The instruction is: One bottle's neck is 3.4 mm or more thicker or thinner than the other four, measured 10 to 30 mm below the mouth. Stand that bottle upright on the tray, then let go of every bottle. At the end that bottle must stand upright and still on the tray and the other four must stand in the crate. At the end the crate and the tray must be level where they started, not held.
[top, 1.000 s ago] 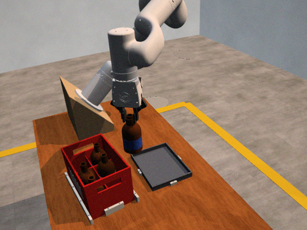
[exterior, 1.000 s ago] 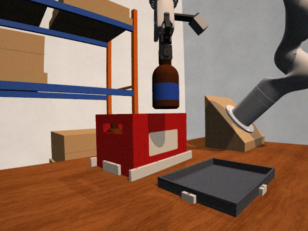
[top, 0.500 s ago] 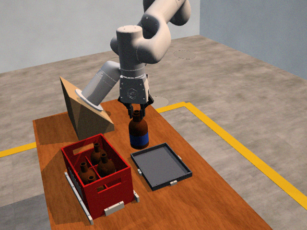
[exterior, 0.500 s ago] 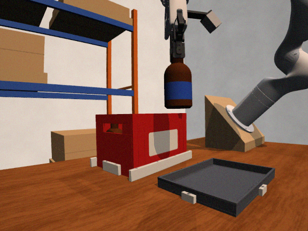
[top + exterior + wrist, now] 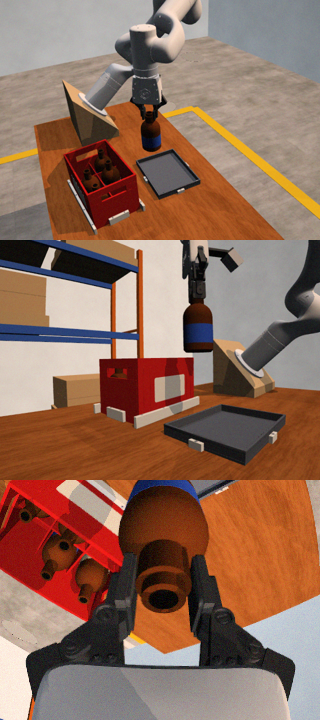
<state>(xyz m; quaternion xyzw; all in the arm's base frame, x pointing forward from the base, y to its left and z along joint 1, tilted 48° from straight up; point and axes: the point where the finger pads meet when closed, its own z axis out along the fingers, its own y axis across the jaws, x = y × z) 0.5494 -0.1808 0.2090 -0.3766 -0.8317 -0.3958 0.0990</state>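
Observation:
My gripper (image 5: 149, 116) (image 5: 197, 298) (image 5: 163, 570) is shut on the neck of a brown bottle with a blue label (image 5: 151, 141) (image 5: 197, 333) (image 5: 164, 522). The bottle hangs upright in the air, its base about at or above crate-rim height, clear of the crate and touching neither crate nor tray. The red crate (image 5: 116, 204) (image 5: 118, 396) (image 5: 55, 592) holds several brown bottles, among them one at the back (image 5: 101, 162) and one at the middle right (image 5: 110, 176); their lower parts are hidden. The dark grey tray (image 5: 168, 173) (image 5: 222, 428) (image 5: 212, 485) lies level with nothing on it.
Pale stop blocks (image 5: 118, 217) (image 5: 166, 412) stand against the crate's foot, and small ones (image 5: 180, 191) (image 5: 196, 444) against the tray. The arm's wedge-shaped wooden base (image 5: 95, 131) (image 5: 227, 374) stands behind the crate and tray. Shelving (image 5: 139, 304) shows in the exterior view.

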